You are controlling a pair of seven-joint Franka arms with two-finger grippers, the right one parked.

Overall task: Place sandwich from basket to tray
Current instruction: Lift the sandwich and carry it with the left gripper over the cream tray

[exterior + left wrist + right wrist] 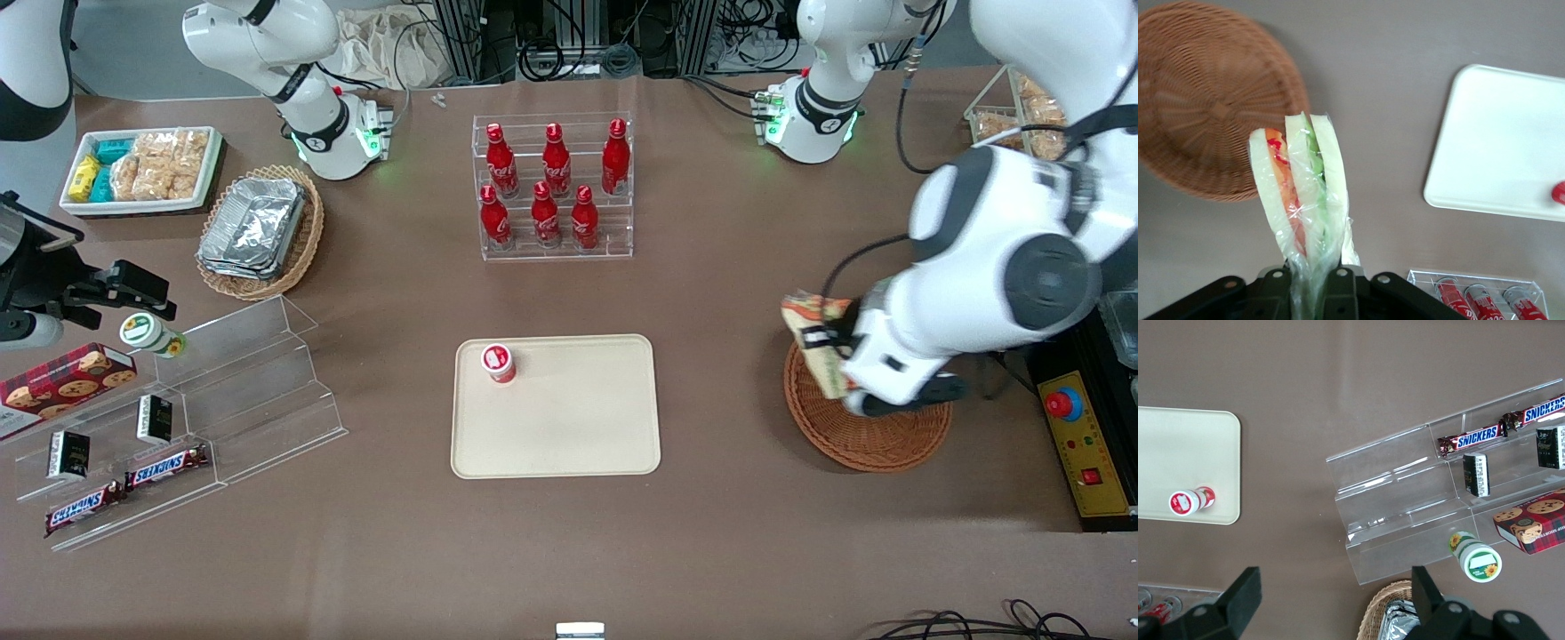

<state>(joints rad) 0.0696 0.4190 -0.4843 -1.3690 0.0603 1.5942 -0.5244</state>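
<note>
My left gripper (1313, 280) is shut on the wrapped sandwich (1300, 190), a wedge of pale bread with green and orange-red layers in clear wrap. It hangs in the air above the table, beside the round reddish-brown basket (1201, 107). From the front, the sandwich (815, 333) shows above the rim of the basket (876, 436), half covered by the arm, and the gripper (831, 342) holds it there. The cream tray (556, 418) lies flat mid-table, toward the parked arm from the basket, and shows as a pale tray (1501, 143) in the wrist view.
A small red-and-white cup (499, 363) stands on the tray's corner. A clear rack of red bottles (553, 187) stands farther from the front camera than the tray. A yellow control box (1086, 444) sits beside the basket at the table's edge. An acrylic snack shelf (178, 418) lies toward the parked arm's end.
</note>
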